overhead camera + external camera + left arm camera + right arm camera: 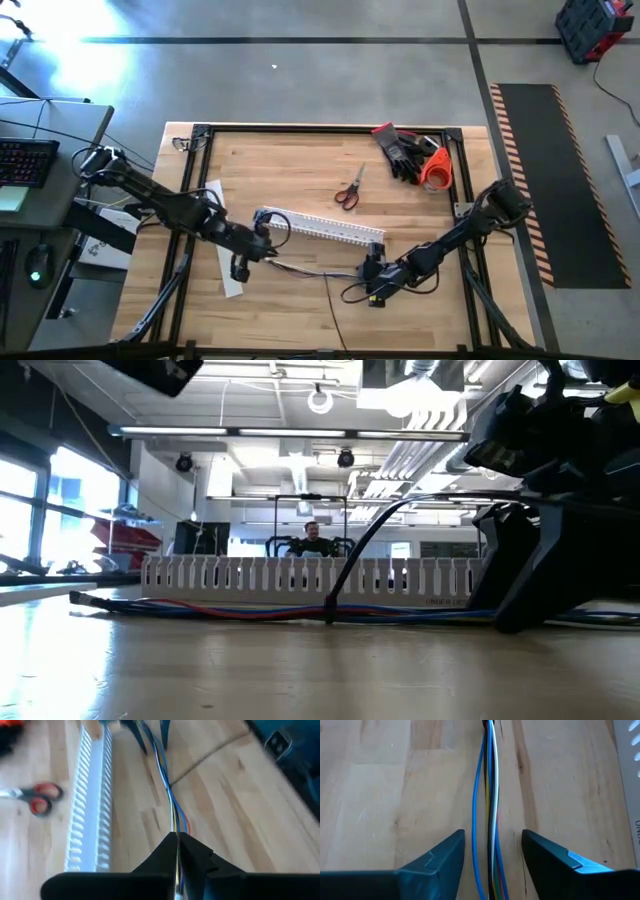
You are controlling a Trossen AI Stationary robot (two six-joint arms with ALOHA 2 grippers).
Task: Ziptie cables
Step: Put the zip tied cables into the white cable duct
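The cables (490,805) lie flat on the wooden table (300,160) as a thin bundle of blue, white, red and dark strands, running lengthwise along the near side of the white slotted duct (320,227) and roughly parallel to it, close by but apart from it. Their long axis stretches between the two arms, so each end has its own gripper. At the left end, the left gripper (176,851) has its fingers pressed together on nothing, high above the table, the strands lying below the two dark tips. At the right end, the right gripper (492,857) sits low over the table with its fingers spread, one on either side of the bundle, and the strands run straight down the middle of the gap without touching either finger as far as I can see. That is what the next move seems to turn on: the cables are already centred and in line with the right gripper, so it would only have to close across them. A dark loop (345,575) rises off the bundle near its middle; whether that is a zip tie or a stray wire, I can't quite tell from here. Scissors (348,189) and gloves (405,152) lie well beyond the duct.
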